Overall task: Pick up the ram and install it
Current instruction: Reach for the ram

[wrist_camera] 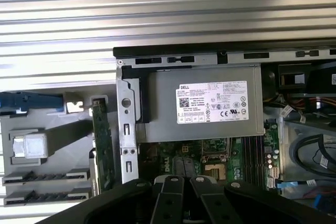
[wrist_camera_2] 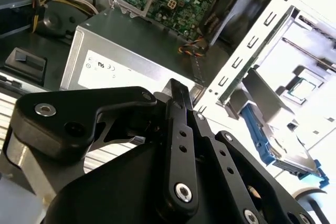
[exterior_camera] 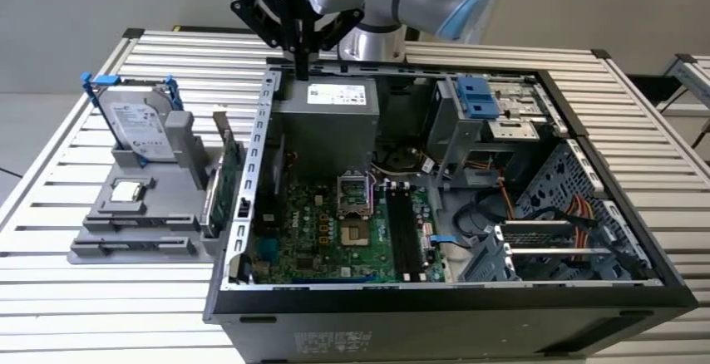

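Hovering, gripper point(exterior_camera: 302, 71) closed and empty, above the computer case point(exterior_camera: 264, 156) rear; pickup not begun, apparent ram point(wrist_camera: 103, 145) upright in the holder point(exterior_camera: 139, 238) alongside. Next likely needing opened jaws along its edge.

Green board point(wrist_camera: 102, 145) edge-on in holder point(wrist_camera: 47, 132), one end hidden behind hand point(wrist_camera: 184, 181); kind of board not tellable. Hard drive point(wrist_camera_2: 283, 145) washed out, blurred. Motherboard point(exterior_camera: 332, 231) slots too small to tell apart.

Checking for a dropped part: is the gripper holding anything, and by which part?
Nothing. The gripper hangs shut and empty above the power supply.
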{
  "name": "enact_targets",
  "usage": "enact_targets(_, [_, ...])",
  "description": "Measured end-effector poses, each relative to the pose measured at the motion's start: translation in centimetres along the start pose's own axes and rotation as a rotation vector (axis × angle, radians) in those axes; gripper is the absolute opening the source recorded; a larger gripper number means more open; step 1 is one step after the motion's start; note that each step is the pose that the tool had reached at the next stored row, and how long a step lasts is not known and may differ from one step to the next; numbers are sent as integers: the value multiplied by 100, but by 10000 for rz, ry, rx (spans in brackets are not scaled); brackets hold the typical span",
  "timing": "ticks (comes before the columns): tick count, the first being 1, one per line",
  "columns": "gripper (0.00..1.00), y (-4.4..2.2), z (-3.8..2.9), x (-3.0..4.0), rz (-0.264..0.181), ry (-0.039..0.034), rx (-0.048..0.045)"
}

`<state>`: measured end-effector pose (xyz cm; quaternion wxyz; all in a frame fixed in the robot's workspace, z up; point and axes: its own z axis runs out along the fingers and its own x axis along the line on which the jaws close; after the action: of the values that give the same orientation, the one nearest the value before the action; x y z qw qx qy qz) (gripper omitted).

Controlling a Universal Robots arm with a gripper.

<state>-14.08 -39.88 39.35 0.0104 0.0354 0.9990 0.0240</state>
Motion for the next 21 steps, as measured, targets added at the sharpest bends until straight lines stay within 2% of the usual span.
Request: enact_targets(21, [0, -19, -6, 278, 1, 0, 0])
